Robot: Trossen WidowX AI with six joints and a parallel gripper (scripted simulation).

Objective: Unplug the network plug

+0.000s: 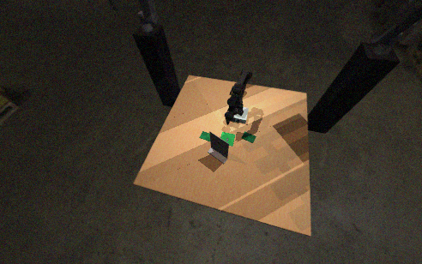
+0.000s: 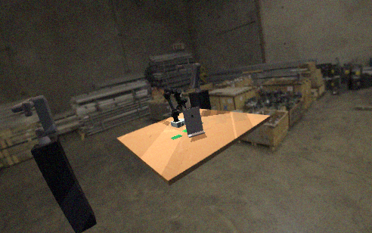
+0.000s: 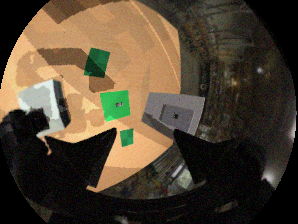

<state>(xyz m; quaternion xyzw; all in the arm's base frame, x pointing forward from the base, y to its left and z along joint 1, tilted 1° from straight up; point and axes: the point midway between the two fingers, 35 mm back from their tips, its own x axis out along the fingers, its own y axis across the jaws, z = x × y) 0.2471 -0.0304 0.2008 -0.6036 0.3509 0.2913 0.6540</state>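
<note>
The plug [image 3: 119, 104] is a small grey piece lying on the bright green marked square [image 1: 230, 136] [image 3: 109, 113], apart from the panel. The upright grey panel [image 1: 219, 146] [image 2: 193, 122] [image 3: 153, 103] stands beside the square. Its recessed socket [image 3: 176, 116] shows a dark hole and no plug in it. My gripper [image 3: 145, 131] is wide open with nothing between its fingers. In the top view it is over the table between the arm's base and the green square, apart from plug and panel. The plug's tab is too small to make out.
Two darker green patches [image 1: 249, 137] [image 3: 97, 62] [image 1: 205, 136] [image 3: 127, 137] lie on either side of the bright square. The arm's pale base block [image 1: 241, 115] [image 3: 41, 103] stands behind it on the wooden table [image 1: 180, 171] [image 2: 159, 159]. Dark pillars [image 1: 157, 64] [image 1: 353, 86] stand beyond the table's edges.
</note>
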